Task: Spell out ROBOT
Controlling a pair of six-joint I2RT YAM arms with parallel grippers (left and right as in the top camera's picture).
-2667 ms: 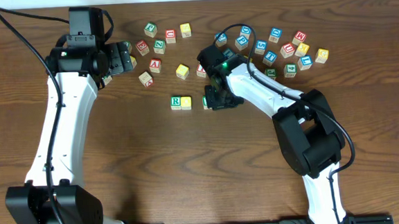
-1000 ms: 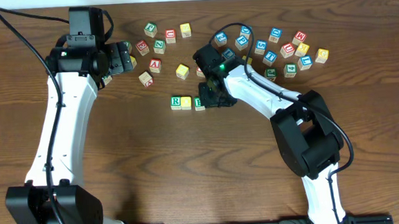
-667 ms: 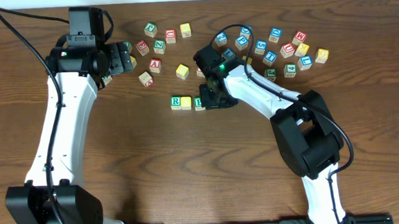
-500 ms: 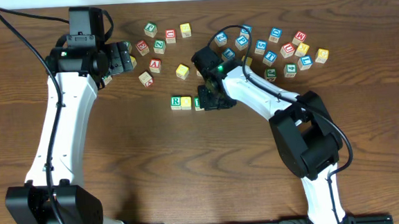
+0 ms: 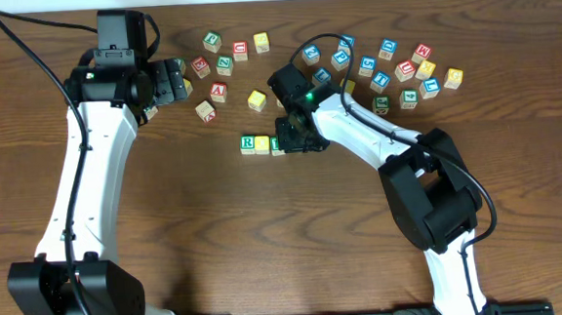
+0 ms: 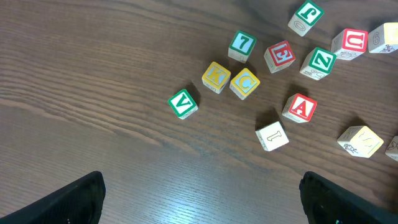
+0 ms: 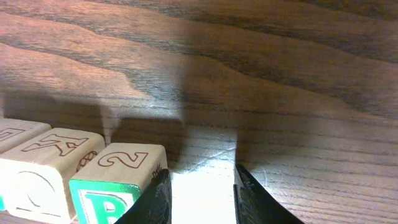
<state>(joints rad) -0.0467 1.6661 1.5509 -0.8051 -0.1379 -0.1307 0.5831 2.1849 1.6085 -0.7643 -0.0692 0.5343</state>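
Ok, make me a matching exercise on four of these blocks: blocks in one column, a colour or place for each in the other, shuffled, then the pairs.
Column one
1. V block
2. A block
3. C block
4. B block

Column two
a. yellow face, right next to another yellow block
b. red letter
c. end of the row, just beside the right gripper
d. green letter, standing apart from the other blocks

Pairs: 1-d, 2-b, 3-a, 4-c
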